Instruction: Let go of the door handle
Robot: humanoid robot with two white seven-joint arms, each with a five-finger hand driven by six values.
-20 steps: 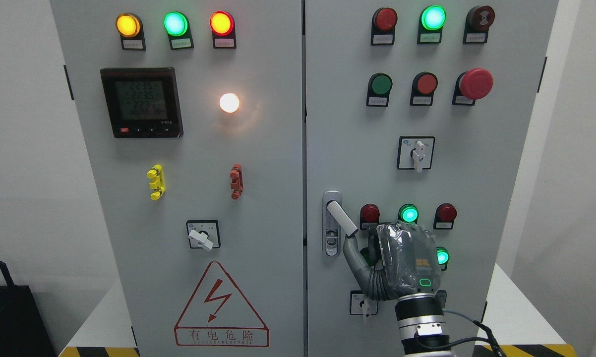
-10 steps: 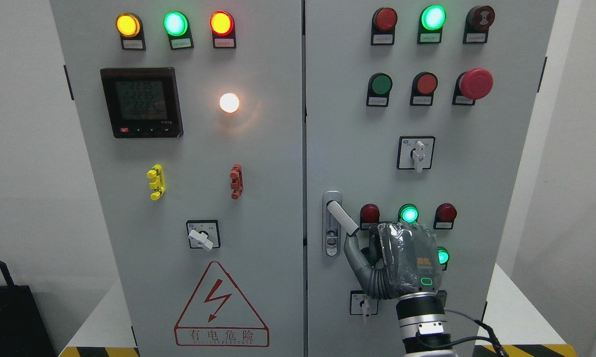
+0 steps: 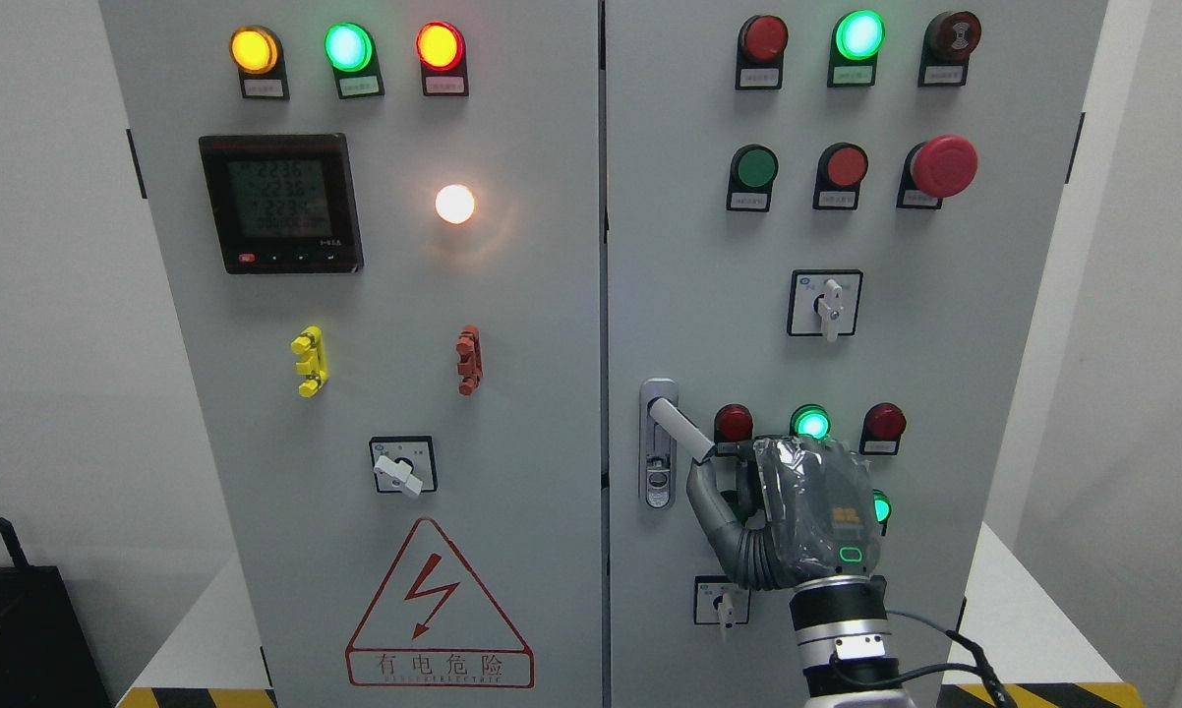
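Observation:
The silver door handle (image 3: 679, 429) sits at the left edge of the right cabinet door (image 3: 709, 246). Its lever is swung out from the lock plate (image 3: 658, 472) and points down to the right. My right hand (image 3: 724, 470) comes up from the bottom right, its back towards the camera. Its thumb (image 3: 706, 495) reaches up to the lever's free end, and the curled fingers close on that tip from the right. The palm side is hidden. My left arm is out of the picture.
Indicator lamps (image 3: 810, 423), push buttons, a red emergency stop (image 3: 942, 164) and rotary switches (image 3: 826, 304) cover the right door around my hand. The left door (image 3: 384, 295) carries a meter (image 3: 280, 203) and a warning triangle (image 3: 439, 605). White walls flank the cabinet.
My right hand has shifted slightly right and up. The lever's free end has followed it, swinging a little further out from the lock plate.

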